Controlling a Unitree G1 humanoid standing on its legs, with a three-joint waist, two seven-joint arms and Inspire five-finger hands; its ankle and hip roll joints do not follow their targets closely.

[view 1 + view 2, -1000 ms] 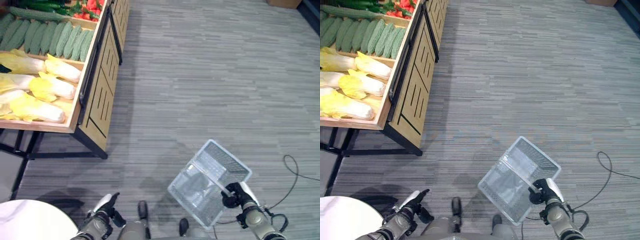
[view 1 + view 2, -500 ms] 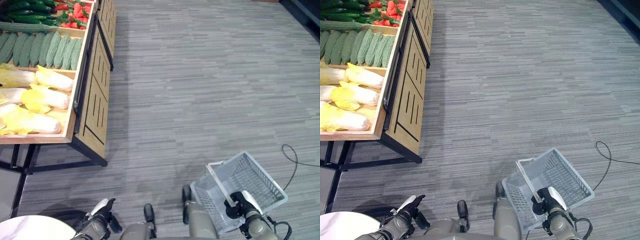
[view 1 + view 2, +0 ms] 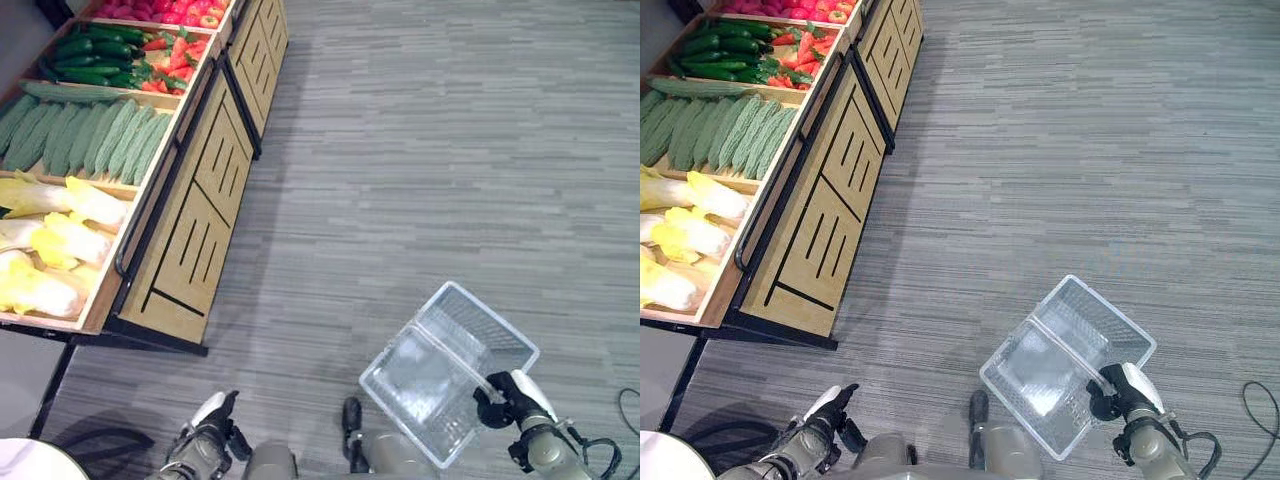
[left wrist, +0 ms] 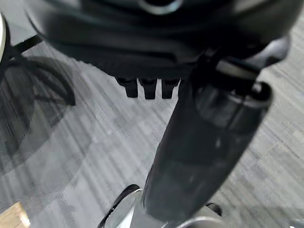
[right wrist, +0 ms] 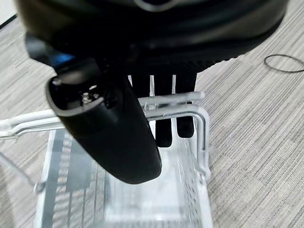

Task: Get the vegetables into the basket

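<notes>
basket (image 3: 448,372), a clear plastic one with nothing in it, hangs tilted low at the robot's right side above the grey striped floor (image 3: 420,150), carried by its thin white handle (image 5: 156,102). right hand (image 3: 508,398) has its fingers (image 5: 164,128) curled over that handle, with the thumb lying across in front, so the hand is closed on the handle. left hand (image 3: 208,430) hangs low at the robot's left side, holding nothing; its fingers (image 4: 149,88) show as short stubs in the left wrist view, opened away from the thumb. vegetables lie well apart from the basket, up on a wooden display stand (image 3: 195,205) at the robot's left. its compartments hold pale yellow-white cabbages (image 3: 60,215) nearest, then a row of bumpy light-green gourds (image 3: 85,135), then dark green cucumbers (image 3: 90,55) beside red peppers (image 3: 170,60), and red round fruit (image 3: 165,10) at the far end. slatted wooden panels with a black frame face the floor along the stand's side.
</notes>
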